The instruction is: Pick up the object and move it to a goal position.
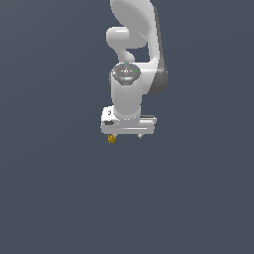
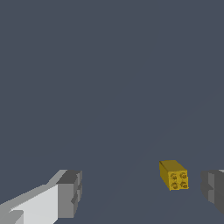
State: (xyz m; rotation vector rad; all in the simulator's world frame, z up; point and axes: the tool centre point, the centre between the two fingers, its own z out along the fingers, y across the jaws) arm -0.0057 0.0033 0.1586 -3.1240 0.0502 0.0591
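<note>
In the exterior view, the white arm (image 1: pixel 133 59) descends from top centre; the gripper (image 1: pixel 126 136) sits mid-frame. The yellow block (image 1: pixel 111 139) lies just below its left end. Wrist view: fingers (image 2: pixel 70 192) spread apart, released, with the block (image 2: pixel 174 174) between them, nearer the other finger.

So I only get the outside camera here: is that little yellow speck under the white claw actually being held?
Observer: No. On the wrist camera the yellow block sits free between the two fingers, touching neither.
Operator: Is the claw open, then?
Observer: Yes, the gripper is wide open; one finger is far from the block, the other is close beside it.
Operator: What does the block look like close up?
Observer: A small brick, with four round studs on one face.
</note>
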